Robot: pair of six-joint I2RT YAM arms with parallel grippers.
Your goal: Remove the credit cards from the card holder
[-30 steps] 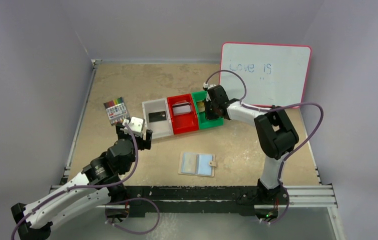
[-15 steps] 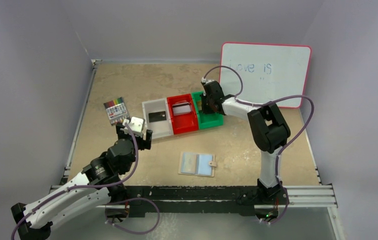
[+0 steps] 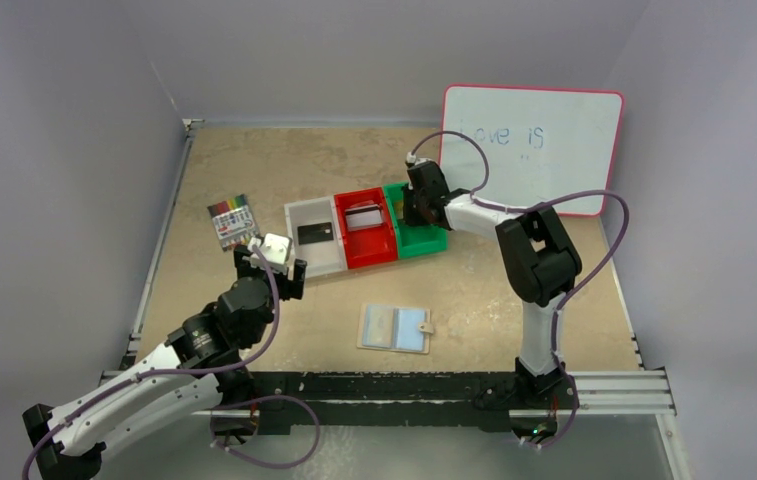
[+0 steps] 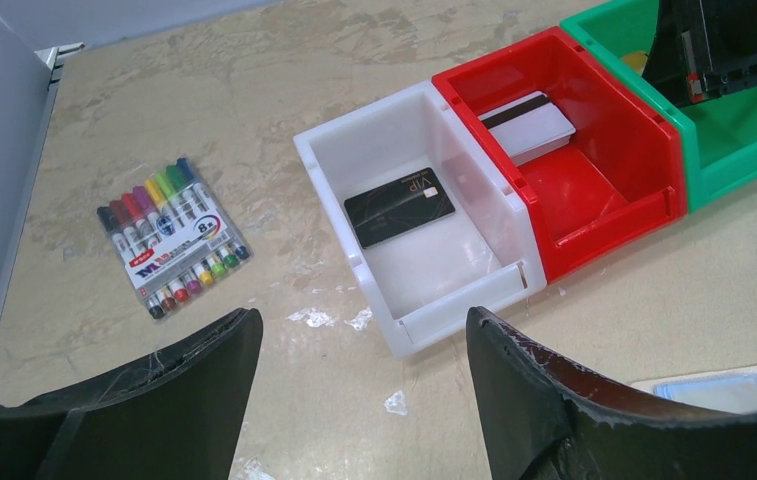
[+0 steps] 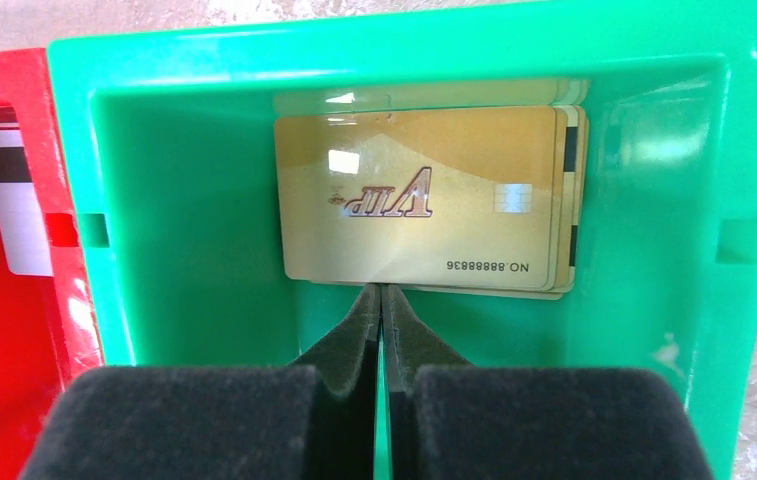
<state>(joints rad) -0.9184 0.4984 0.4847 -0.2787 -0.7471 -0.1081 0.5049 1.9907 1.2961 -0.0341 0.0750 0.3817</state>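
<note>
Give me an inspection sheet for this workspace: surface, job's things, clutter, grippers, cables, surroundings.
Surface: tan table, white smears near the white bin.
Job's things: card holder lies open, apart from the bins; black card in white bin, silver card in red bin, gold card in green bin.
Clutter: marker pack.
Grippers: left gripper open, empty; right gripper shut, tips at the gold card's edge.
Cables: purple cables in loose loops.
Surroundings: whiteboard leaning at back; grey walls.
</note>
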